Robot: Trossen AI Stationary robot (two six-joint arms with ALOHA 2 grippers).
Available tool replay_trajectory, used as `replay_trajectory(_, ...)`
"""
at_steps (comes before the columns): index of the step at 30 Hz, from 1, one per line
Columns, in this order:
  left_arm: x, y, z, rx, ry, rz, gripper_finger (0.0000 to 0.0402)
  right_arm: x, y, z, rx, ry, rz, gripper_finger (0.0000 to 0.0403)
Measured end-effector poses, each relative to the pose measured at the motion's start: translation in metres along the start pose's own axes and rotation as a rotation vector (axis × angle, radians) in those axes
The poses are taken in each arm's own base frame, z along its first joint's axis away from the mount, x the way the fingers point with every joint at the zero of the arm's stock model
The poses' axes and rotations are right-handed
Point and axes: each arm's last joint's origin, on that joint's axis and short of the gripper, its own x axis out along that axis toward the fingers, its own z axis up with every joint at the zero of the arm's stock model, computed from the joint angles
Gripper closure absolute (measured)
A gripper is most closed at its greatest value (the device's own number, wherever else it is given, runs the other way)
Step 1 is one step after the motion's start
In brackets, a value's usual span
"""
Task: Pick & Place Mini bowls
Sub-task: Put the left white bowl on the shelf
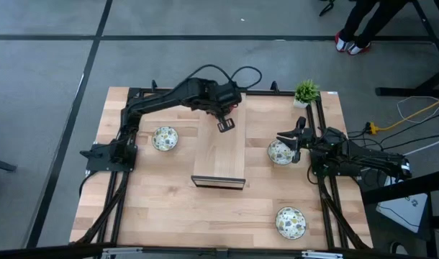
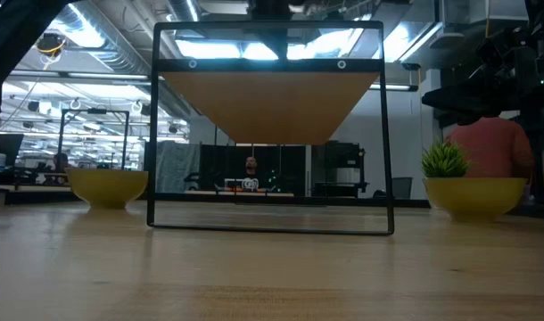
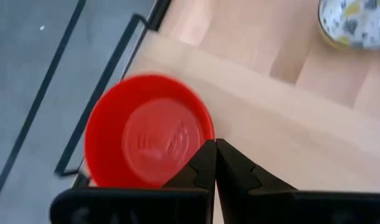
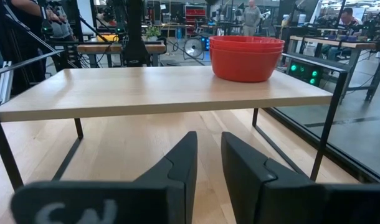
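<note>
Glossy red bowls [image 4: 246, 57] stacked on the raised shelf [image 4: 146, 90]; left hand [image 3: 215, 163] pressed together, empty

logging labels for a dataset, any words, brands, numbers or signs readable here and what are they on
"SN": white letters on the body of the right tool, cut off at the picture's edge, so this reading is uncertain.
Raised mark in the middle of the red bowl: too blurred to read.
Pale mark on the chest of the distant person: too small to read.
Nothing else legible.
</note>
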Motion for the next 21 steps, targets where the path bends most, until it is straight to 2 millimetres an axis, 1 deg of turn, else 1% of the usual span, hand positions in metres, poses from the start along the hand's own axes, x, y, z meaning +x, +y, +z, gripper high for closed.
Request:
replay_trajectory(2,-0.01,-0.004,-0.001,0.006,-0.012,-0.005,0.0399,0.0,0.0,0.0,0.0,0.0,0.0,0.0328)
replay_trajectory(5,-0.026,-0.013,-0.01,0.032,0.015,-0.025,0.04,0.0,0.0,0.0,0.0,-0.001,0.004,0.0328)
replay_trajectory(9,-0.038,-0.03,-0.026,0.074,0.121,-0.115,0.0399,0.0,0.0,0.0,0.0,0.0,0.009,0.0328)
replay_trajectory(12,-0.045,-0.05,-0.034,0.097,0.152,-0.217,0.04,0.0,0.0,0.0,0.0,0.0,0.008,0.0328)
replay_trajectory(15,-0.058,-0.07,-0.042,0.148,0.159,-0.313,0.04,0.0,0.0,0.0,0.0,0.0,0.008,0.0328)
replay_trajectory(21,-0.077,-0.11,-0.06,0.26,0.152,-0.374,0.04,0.0,0.0,0.0,0.0,0.0,0.008,0.0328)
